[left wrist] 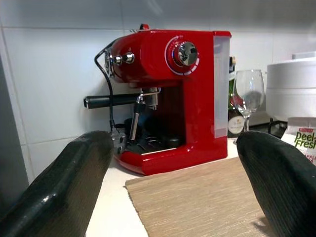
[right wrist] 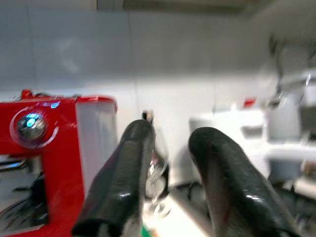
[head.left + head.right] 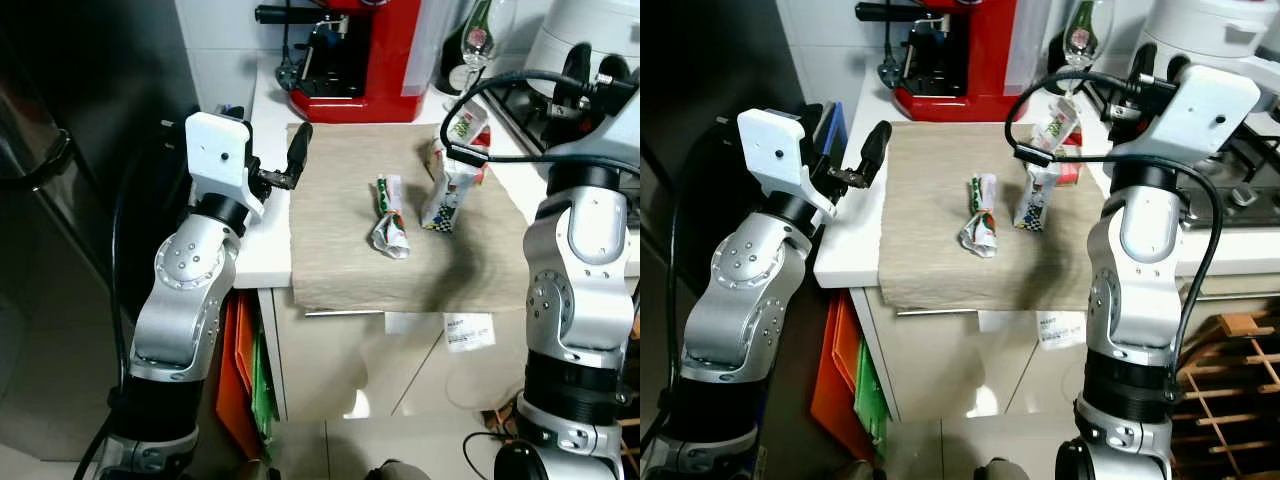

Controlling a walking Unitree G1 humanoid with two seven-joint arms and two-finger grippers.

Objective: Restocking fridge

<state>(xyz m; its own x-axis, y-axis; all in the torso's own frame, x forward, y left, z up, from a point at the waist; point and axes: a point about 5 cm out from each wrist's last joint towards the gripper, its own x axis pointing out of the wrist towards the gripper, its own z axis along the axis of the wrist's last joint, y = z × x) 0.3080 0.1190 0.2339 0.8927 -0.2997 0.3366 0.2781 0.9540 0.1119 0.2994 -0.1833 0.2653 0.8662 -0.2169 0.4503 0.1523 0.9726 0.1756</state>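
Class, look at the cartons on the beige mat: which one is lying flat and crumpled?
The green-and-white carton in the mat's middle lies flat with a crushed end; the carton beside it stands upright.

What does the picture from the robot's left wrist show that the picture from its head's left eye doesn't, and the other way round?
The left wrist view alone shows the front of the red coffee machine, with its round dial, and the wide gap between the left gripper's two black fingers. The left eye view alone shows the crumpled packet and the small upright carton on the beige mat, the cupboard front below, and both silver arms. Both show the coffee machine, the wine glass, the mat and the white counter.
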